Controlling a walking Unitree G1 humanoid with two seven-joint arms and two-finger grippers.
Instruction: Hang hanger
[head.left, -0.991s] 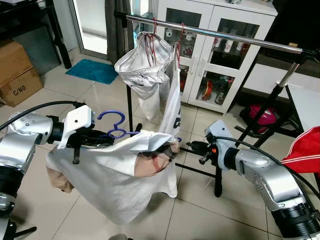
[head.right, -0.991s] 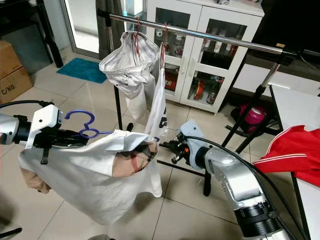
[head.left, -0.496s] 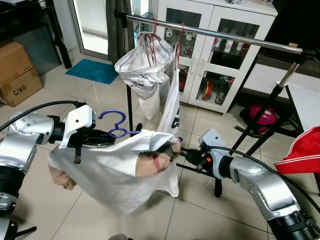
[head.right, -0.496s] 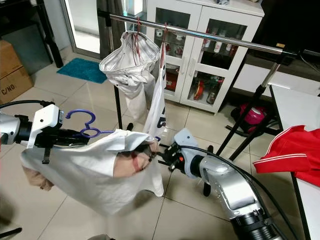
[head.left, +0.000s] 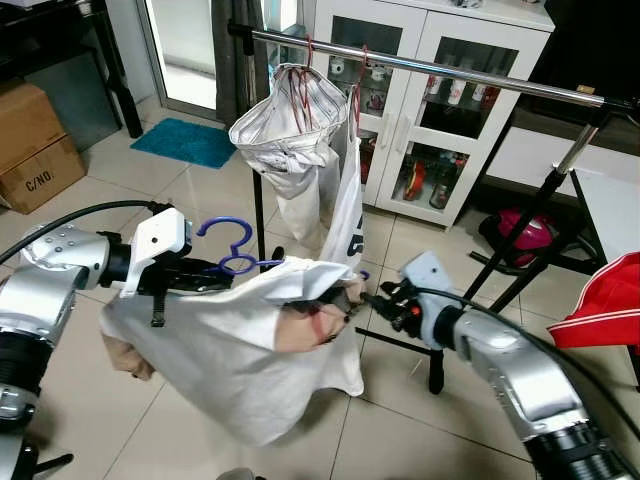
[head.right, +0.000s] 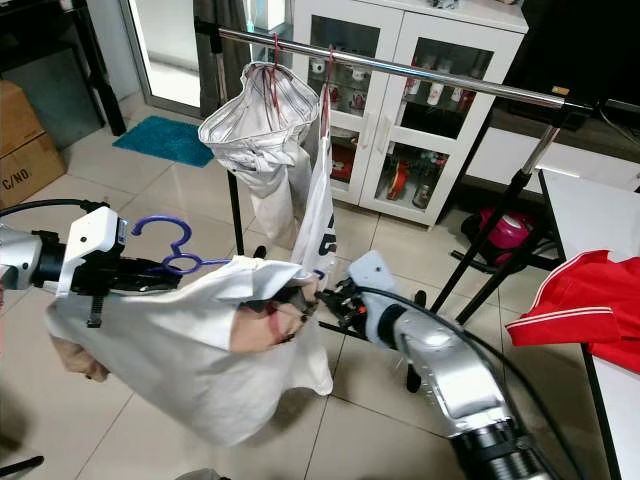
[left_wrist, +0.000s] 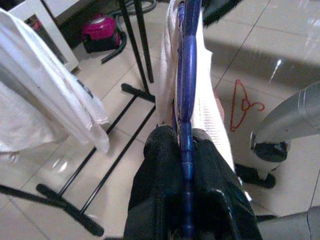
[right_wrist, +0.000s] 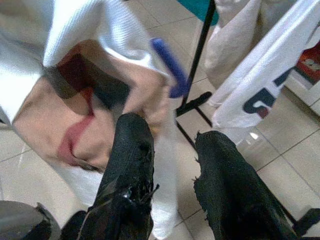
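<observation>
My left gripper (left_wrist: 182, 145) is shut on a blue plastic hanger (head.left: 228, 245) and holds it level at the left, a little above table height. A white shirt with a red-and-brown print (head.left: 220, 360) hangs from the hanger and hides most of its bar. At the shirt's right shoulder the hanger's blue tip (right_wrist: 170, 67) pokes out. My right gripper (head.left: 385, 300) is open just beside that shoulder, the cloth in front of its fingers (right_wrist: 127, 150). The steel clothes rail (head.left: 470, 75) runs across above, apart from the hanger.
Two light garments (head.left: 290, 125) hang on red hangers at the rail's left end. A glass-door cabinet (head.left: 440, 110) stands behind, cardboard boxes (head.left: 35, 150) at the far left. A red garment (head.left: 605, 300) lies on a white table at right. A red hanger (left_wrist: 242, 105) lies on the floor.
My right gripper has come in leftward to the shirt's right shoulder. The shirt's lower hem has swung toward the right. The left gripper has held still.
</observation>
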